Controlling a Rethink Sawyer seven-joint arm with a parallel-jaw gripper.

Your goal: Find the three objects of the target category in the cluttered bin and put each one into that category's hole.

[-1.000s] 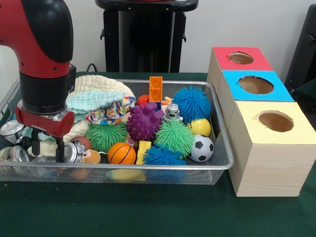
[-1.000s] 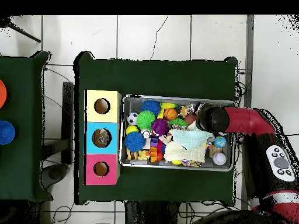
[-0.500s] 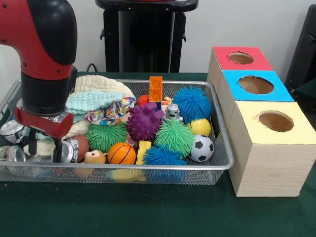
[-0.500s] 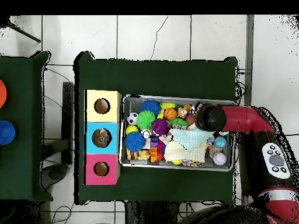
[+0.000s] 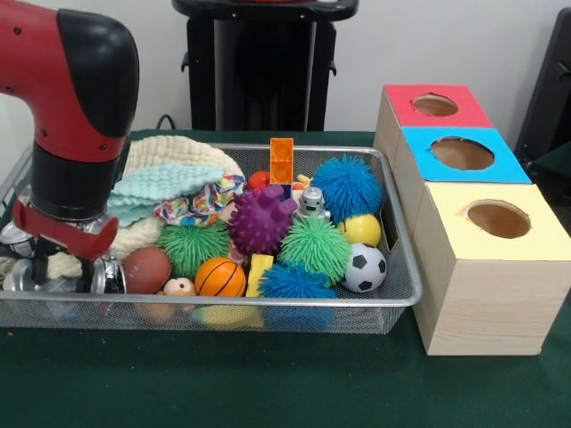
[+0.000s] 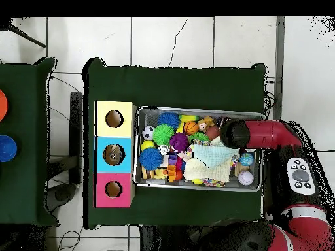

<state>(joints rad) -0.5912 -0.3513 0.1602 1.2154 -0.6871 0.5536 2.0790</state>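
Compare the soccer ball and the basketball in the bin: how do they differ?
The soccer ball is white with black patches; the basketball is orange with dark lines. In the front view the soccer ball lies nearer the boxes, the basketball nearer the arm. Both are small smooth balls against the bin's front wall.

A dark green cloth (image 5: 268,383) covers the table under everything, and in the overhead view a second green-covered table (image 6: 26,140) stands apart from it, carrying an orange round object (image 6: 2,104) and a blue round object (image 6: 6,148) at the picture's edge. The floor is white tile (image 6: 170,42) with dark grout lines. In the front view a black stand (image 5: 263,62) rises behind the table against a pale wall (image 5: 446,45).
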